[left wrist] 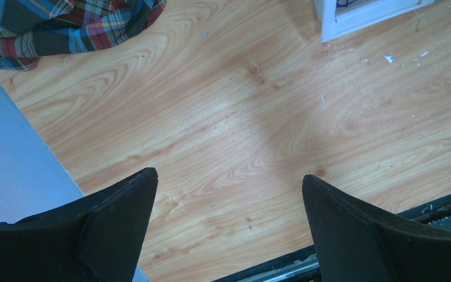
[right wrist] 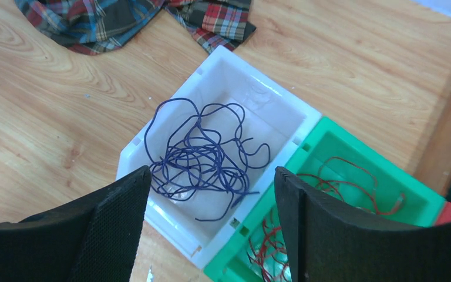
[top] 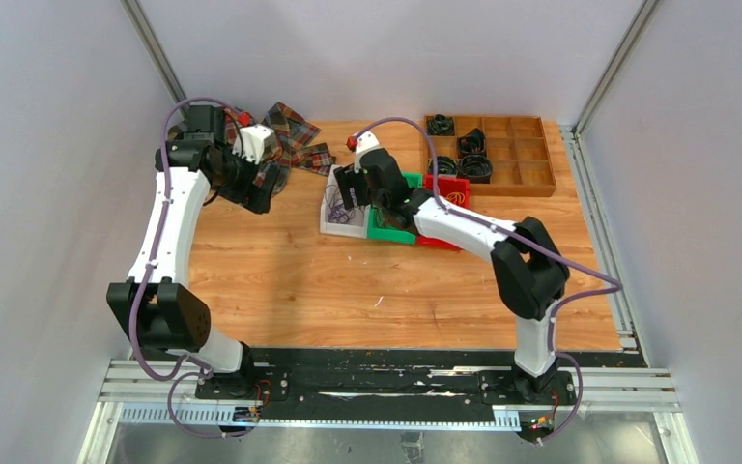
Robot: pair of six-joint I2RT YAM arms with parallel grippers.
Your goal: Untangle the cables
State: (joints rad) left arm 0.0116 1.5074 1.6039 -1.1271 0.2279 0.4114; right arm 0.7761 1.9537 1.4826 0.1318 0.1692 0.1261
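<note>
Wooden table (top: 280, 271), a few white flecks (left wrist: 389, 57) scattered on the grain. Back left, a plaid cloth (top: 290, 130) lies crumpled. Mid-table there's a white bin (right wrist: 243, 73) pressed against a green bin (top: 384, 232), with a red bin (top: 449, 188) just beside that. Behind the red one sits a divided wooden tray (top: 527, 164), black coiled cords (top: 473, 166) in several of its left compartments.

red cable (right wrist: 329, 185) partly hidden, white bin (left wrist: 364, 20) cropped
</note>
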